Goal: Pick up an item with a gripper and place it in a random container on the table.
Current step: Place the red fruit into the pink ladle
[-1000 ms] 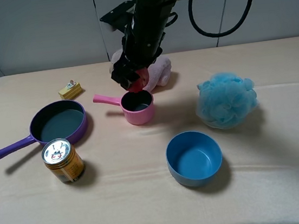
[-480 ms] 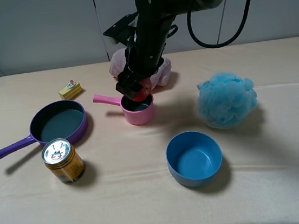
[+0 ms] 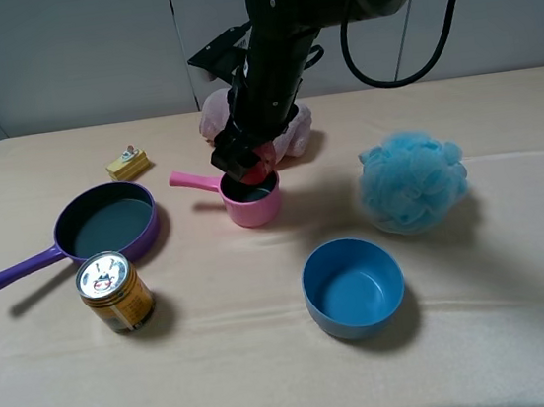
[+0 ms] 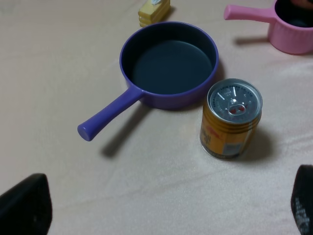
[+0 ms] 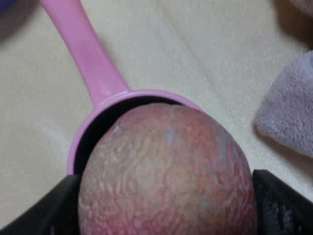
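Nearest us, the left gripper (image 4: 164, 213) hangs over the table (image 3: 224, 378) with its jaws wide apart and nothing between them. Just beyond it stand a gold can (image 4: 231, 120) and a purple pan (image 4: 168, 66). A blue bowl (image 3: 357, 324) sits near on the right, with a blue sponge (image 3: 411, 180) farther back.

Around the middle, the right gripper (image 3: 247, 165) has its jaws clamped on the peach (image 5: 166, 171), one jaw on each flank. It holds the fruit right over the mouth of the pink cup (image 3: 253, 208), at or just inside the rim. We cannot tell whether the fruit touches the bottom.

We judge the peach light and firm. Its skin looks matte and pebbled, so hardly slippery, yet it is round enough to roll out of a skewed pinch. The widest part, where the jaws sit, seems the right place to hold it. It nearly fills the cup, so we expect a snug fit.

Behind the cup lies a pink plush toy (image 3: 288, 132), and at the far left a small yellow block (image 3: 127, 163).
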{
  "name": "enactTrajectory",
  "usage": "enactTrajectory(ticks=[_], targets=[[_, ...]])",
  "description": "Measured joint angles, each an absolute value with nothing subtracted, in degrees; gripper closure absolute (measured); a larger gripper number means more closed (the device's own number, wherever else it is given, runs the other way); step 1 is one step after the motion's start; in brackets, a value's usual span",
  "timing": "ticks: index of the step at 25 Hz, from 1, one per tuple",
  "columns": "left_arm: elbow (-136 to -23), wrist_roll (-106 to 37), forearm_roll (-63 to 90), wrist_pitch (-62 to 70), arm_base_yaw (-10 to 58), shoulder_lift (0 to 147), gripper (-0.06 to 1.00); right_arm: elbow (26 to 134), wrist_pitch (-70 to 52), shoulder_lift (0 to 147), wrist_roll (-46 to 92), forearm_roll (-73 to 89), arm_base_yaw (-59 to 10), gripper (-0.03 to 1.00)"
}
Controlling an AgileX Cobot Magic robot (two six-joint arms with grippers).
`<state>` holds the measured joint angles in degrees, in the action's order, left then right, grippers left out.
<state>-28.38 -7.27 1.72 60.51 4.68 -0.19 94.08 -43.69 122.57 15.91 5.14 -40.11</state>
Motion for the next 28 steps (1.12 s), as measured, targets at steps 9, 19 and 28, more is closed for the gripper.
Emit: enactTrajectory(ticks=[9, 19, 28], targets=[[-28.38, -7.27, 1.72, 60.51, 4.68, -0.19, -0.05, 94.08, -43.67, 122.57, 15.91, 5.94, -40.11, 0.46], [-28.38, -7.27, 1.72, 60.51, 4.68, -0.19, -0.05, 94.08, -43.73, 122.57, 15.95, 6.24, -40.11, 0.32], [-28.38, -7.27, 1.72, 60.51, 4.68, -0.19, -0.05, 94.08, -43.73, 122.57, 15.95, 6.30, -40.11, 0.27]])
